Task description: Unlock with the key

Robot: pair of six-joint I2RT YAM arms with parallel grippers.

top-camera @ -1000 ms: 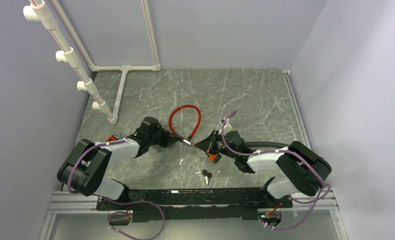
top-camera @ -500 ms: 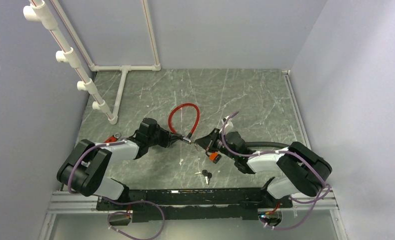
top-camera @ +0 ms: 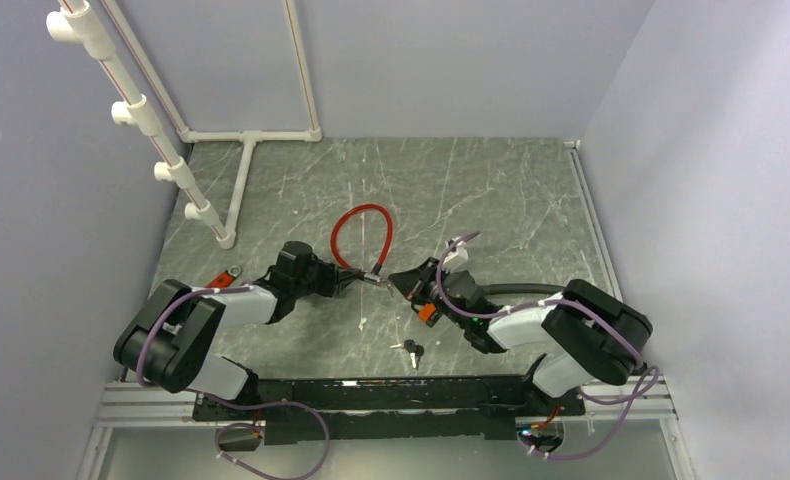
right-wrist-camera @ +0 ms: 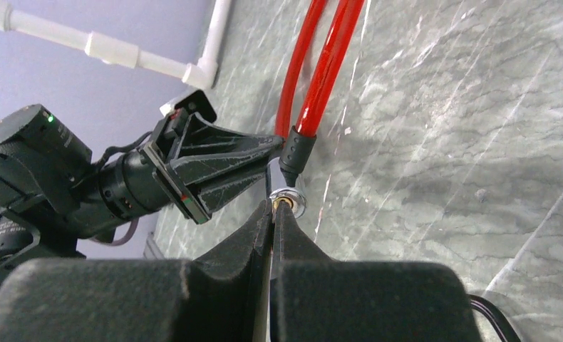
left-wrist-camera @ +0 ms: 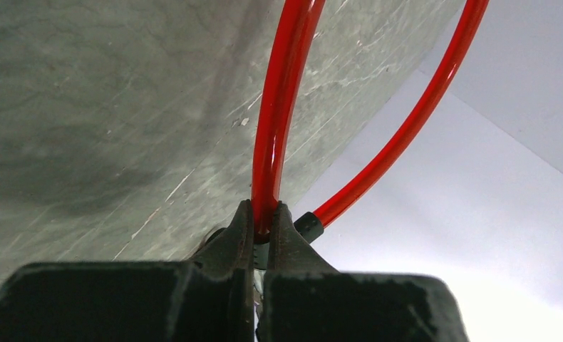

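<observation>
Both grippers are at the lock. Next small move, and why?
Probably a gentle twist of the right gripper: its shut tips meet the lock cylinder, while the left gripper clamps the red cable. Any key in its tips is hidden.

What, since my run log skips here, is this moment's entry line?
left gripper: shut on red cable lock | right gripper: shut, tips at lock cylinder

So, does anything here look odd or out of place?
One thing: two small black-headed keys lie loose on the table near the arms' bases, apart from the red cable lock. The left claw clamps the cable and the right claw is shut at its metal end. Nothing looks spilled or broken.
</observation>
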